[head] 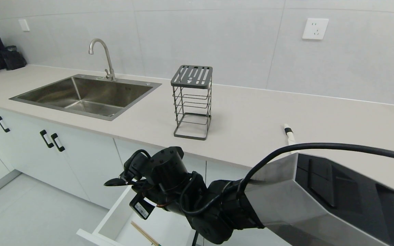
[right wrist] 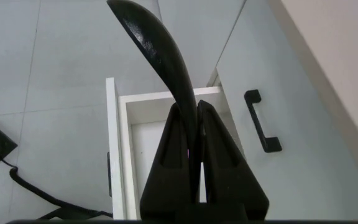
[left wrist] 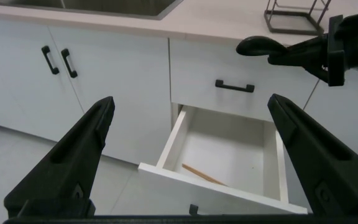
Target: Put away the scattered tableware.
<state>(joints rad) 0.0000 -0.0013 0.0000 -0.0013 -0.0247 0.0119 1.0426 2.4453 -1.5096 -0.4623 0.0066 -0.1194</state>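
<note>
The right gripper [head: 128, 181] is clamped on the handle of a black plastic spoon [head: 113, 182], its 2 fingers [right wrist: 219, 168] pressed tight against the handle. The spoon's bowl points left, and the spoon hangs in the air above an open white drawer [head: 115, 212] below the near edge of the pale stone counter [head: 251, 116]. 2 thin wooden chopsticks lie slantwise on the drawer floor.

The left gripper [left wrist: 190, 101] is nearer than the drawer front, with its 2 black fingers [left wrist: 67, 162] spread wide apart and nothing between them.

On the counter a grey wire rack with a slotted top [head: 192, 102] stands upright near the middle. To its left are a steel sink [head: 87, 95] and a curved tap [head: 101, 56]. Well to the right of the rack lies a slim white utensil with a black band [head: 288, 132], its near end hidden behind the right arm.
</note>
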